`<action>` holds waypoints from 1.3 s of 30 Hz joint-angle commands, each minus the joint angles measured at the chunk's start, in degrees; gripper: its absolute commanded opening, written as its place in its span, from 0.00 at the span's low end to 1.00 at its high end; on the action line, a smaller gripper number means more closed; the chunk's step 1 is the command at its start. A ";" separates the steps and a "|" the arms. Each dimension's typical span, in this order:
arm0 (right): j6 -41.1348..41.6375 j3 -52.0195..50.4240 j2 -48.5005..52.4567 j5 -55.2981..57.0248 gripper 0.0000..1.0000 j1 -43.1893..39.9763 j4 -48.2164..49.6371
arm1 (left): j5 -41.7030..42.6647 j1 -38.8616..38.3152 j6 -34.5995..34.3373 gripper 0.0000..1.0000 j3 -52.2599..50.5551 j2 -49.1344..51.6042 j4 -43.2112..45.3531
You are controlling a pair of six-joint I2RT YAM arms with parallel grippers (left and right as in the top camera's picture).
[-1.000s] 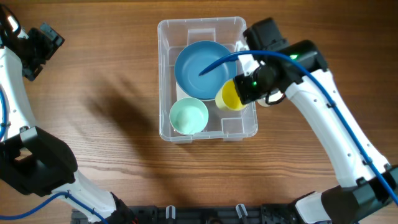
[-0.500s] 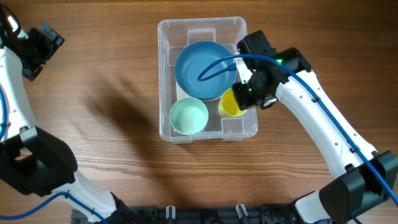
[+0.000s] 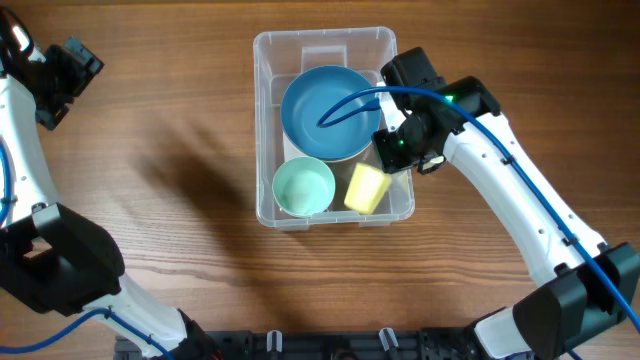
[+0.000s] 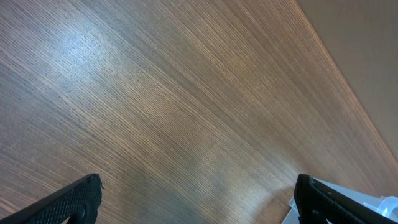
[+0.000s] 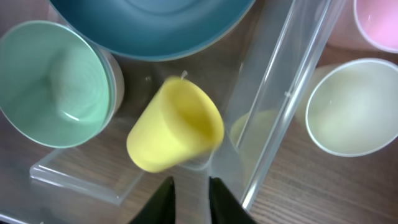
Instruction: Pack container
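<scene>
Right fingers [image 5: 225, 205] parted, yellow cup [image 5: 171, 130] loose in the container [image 3: 320, 48]; left fingers [image 4: 68, 202] wide over wooden table [image 4: 186, 93].

Blue bowl [image 3: 305, 100], mint cup [image 3: 304, 187], yellow cup [image 3: 365, 188]

The right wrist view's corner cuts off the pink cup [image 5: 380, 22], its top edge the blue bowl [image 5: 155, 25]. The yellow cup [image 5: 174, 127] is blurred.

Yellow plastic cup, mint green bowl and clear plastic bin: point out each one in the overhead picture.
yellow plastic cup [image 3: 366, 188], overhead view, on its outer side wall.
mint green bowl [image 3: 304, 187], overhead view, on its inside bottom.
clear plastic bin [image 3: 261, 120], overhead view, on its left rim.
</scene>
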 commanded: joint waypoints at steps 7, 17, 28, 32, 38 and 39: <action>3.50 0.15 -0.04 1.03 0.31 -0.52 4.55 | -0.13 0.13 -0.50 1.00 1.11 -1.60 0.13; -2.73 0.13 1.51 -3.04 0.56 -0.50 6.60 | -0.13 0.13 -0.50 1.00 1.11 -1.60 0.13; -17.25 0.09 13.07 -7.30 0.43 -0.52 6.47 | -0.13 0.13 -0.50 1.00 1.11 -1.60 0.13; -19.54 0.09 14.99 -4.87 0.44 -0.52 6.69 | -0.15 0.13 -0.50 1.00 1.11 -1.60 0.13; -20.72 0.09 15.28 -5.16 0.43 -0.52 7.61 | -0.13 0.13 -0.50 1.00 1.11 -1.60 0.13; -20.70 0.09 15.28 -5.16 0.43 -0.50 7.50 | -0.13 0.13 -0.48 1.00 1.11 -1.60 0.13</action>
